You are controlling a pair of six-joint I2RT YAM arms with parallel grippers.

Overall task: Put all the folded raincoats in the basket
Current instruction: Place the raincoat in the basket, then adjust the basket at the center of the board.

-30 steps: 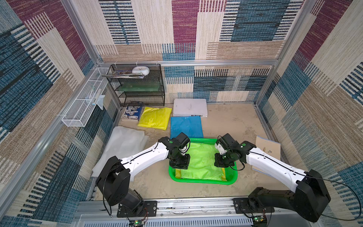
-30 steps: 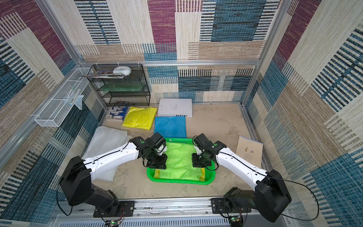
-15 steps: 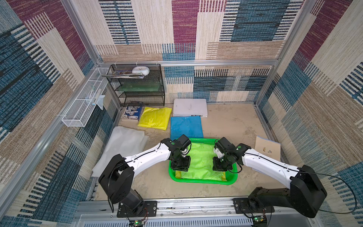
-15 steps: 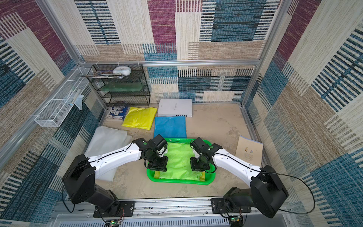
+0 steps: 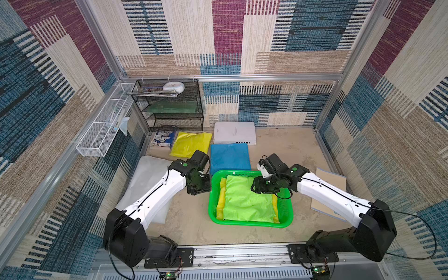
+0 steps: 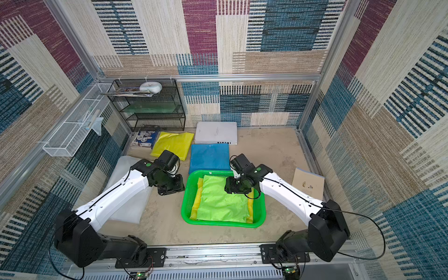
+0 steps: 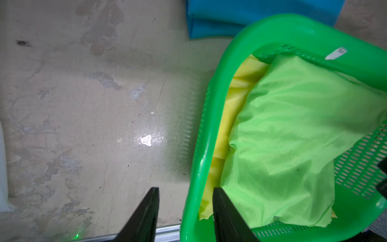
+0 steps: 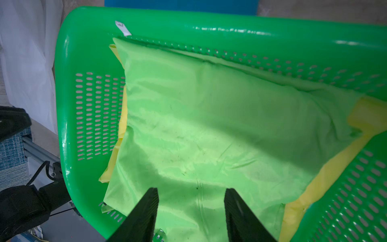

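The folded raincoat [image 5: 244, 198] [image 6: 218, 201], light green, lies flat inside the bright green basket [image 5: 249, 224] [image 6: 218, 223] on top of a yellow folded sheet [image 5: 221, 196]. My left gripper [image 5: 198, 188] [image 6: 171, 188] hangs just outside the basket's left rim. In the left wrist view this gripper [image 7: 186, 189] is open, with the basket rim [image 7: 209, 125] showing between its fingers and the raincoat [image 7: 293, 125] beyond. My right gripper [image 5: 263, 188] [image 6: 236, 188] hovers over the raincoat's far right part. Seen from the right wrist, it [image 8: 191, 189] is open above the raincoat [image 8: 209, 115] and holds nothing.
Behind the basket lie a blue folded raincoat [image 5: 229, 157], a yellow one [image 5: 191, 144], a white box [image 5: 234, 132] and a booklet [image 5: 162, 138]. A black mesh rack [image 5: 169, 106] and a white wire basket [image 5: 104, 128] stand at the back left. White plastic sheeting [image 5: 145, 184] lies left, a cardboard pad [image 5: 328, 189] right.
Both grippers have opened and let go of the raincoat, which now rests in the basket. The left gripper has drawn back leftward out of the basket; the right one has shifted slightly.
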